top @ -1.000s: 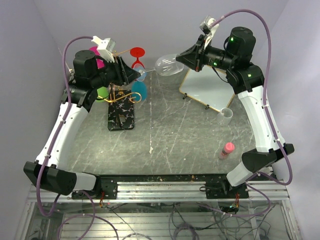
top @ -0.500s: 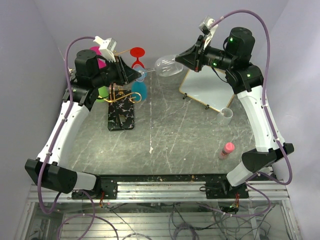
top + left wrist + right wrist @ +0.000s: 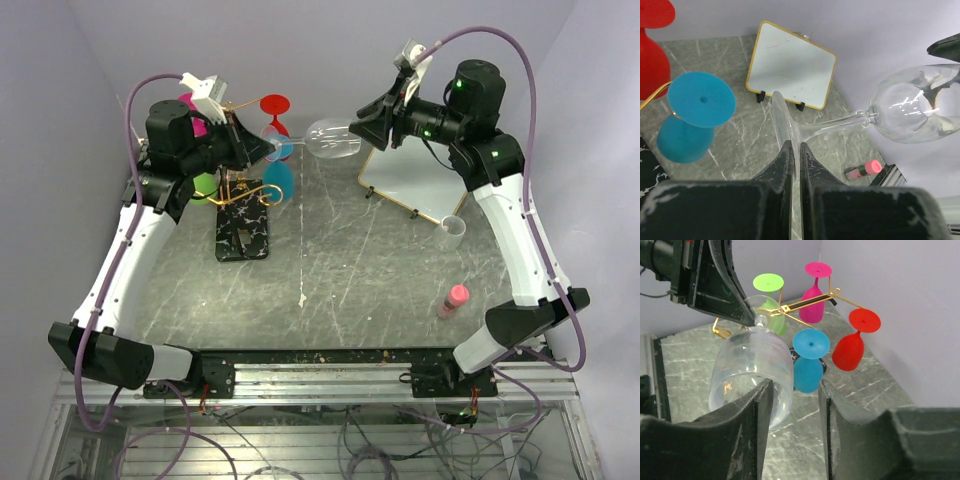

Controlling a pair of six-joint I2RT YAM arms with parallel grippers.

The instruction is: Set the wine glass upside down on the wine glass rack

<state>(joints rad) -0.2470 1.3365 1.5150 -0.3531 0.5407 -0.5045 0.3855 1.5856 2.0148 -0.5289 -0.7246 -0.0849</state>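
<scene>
Rack: your thin gold tree-shaped rack (image 3: 243,232) on its black base stands far left.
In the way: a blue plastic goblet (image 3: 695,117) and a red goblet (image 3: 852,342) hang there, just beside your left claw.
Left claw (image 3: 795,150): clamped on the clear wine glass's (image 3: 333,138) foot.
Glass: lying sideways in mid-air, right of the rack.
Right claw (image 3: 795,385): fingers spread at the bowl's rim.
Far right: a gold-framed white board (image 3: 420,180).

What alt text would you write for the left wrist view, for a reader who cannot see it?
The left gripper pinches the foot of a clear wine glass held sideways, bowl to the right. Behind it are an upside-down blue glass, a red glass and a gold-framed whiteboard.
</scene>
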